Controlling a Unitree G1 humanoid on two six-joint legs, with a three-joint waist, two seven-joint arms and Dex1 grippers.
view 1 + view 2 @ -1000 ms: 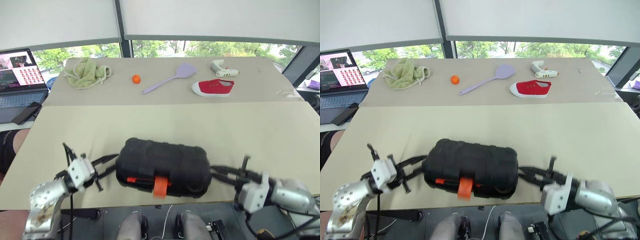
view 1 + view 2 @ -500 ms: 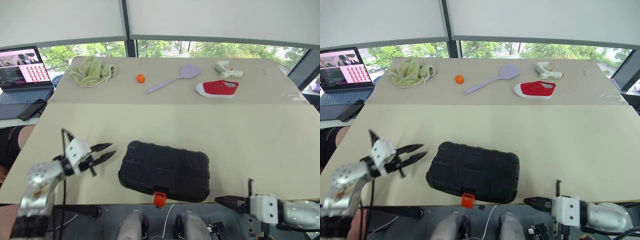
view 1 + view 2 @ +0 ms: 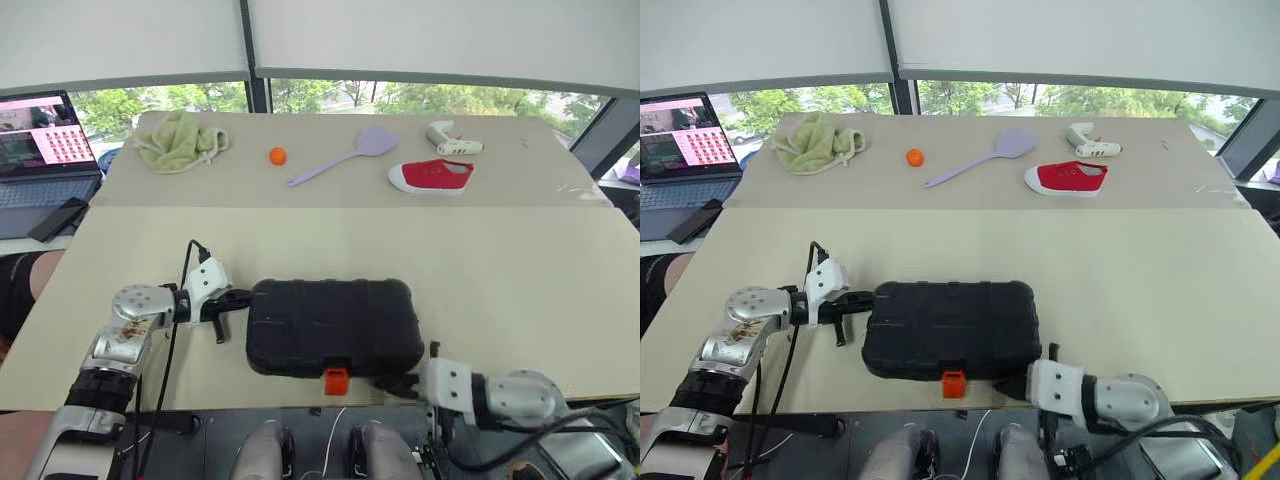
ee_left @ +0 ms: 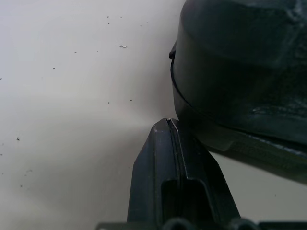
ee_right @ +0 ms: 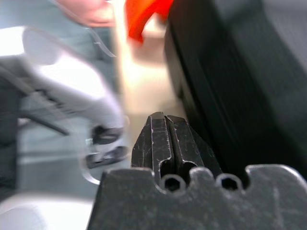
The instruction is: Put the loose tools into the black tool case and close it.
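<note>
The black tool case (image 3: 335,325), lifted a second ago, now lies flat and closed on the worktop (image 3: 500,270); the left tool (image 3: 238,297) and right tool (image 3: 398,383), fingers pressed together, are set against its ends.

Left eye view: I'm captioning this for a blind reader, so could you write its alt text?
A closed black tool case lies near the front edge of a beige table, its orange latch facing the robot. The left gripper, fingers shut, meets its left end; the right gripper is at its front right corner.
</note>
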